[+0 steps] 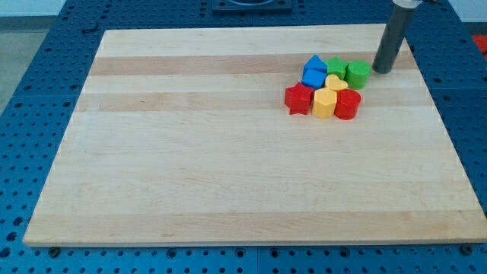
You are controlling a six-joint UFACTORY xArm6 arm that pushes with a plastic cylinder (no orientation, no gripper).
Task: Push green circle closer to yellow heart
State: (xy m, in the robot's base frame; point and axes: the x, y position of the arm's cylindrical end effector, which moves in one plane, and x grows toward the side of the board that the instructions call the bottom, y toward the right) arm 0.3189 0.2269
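Observation:
The green circle (358, 74) sits at the right end of a tight cluster of blocks on the wooden board (228, 167). The yellow heart (335, 82) lies just left of it and a little lower, touching or nearly touching it. My tip (381, 71) stands just right of the green circle, very close to its right side. The rod rises from there to the view's top edge.
The cluster also holds a blue block (313, 73), a green block (335, 66) behind the heart, a red star-like block (299, 98), a yellow block (325, 103) and a red cylinder (347, 104). The board's right edge lies near the tip.

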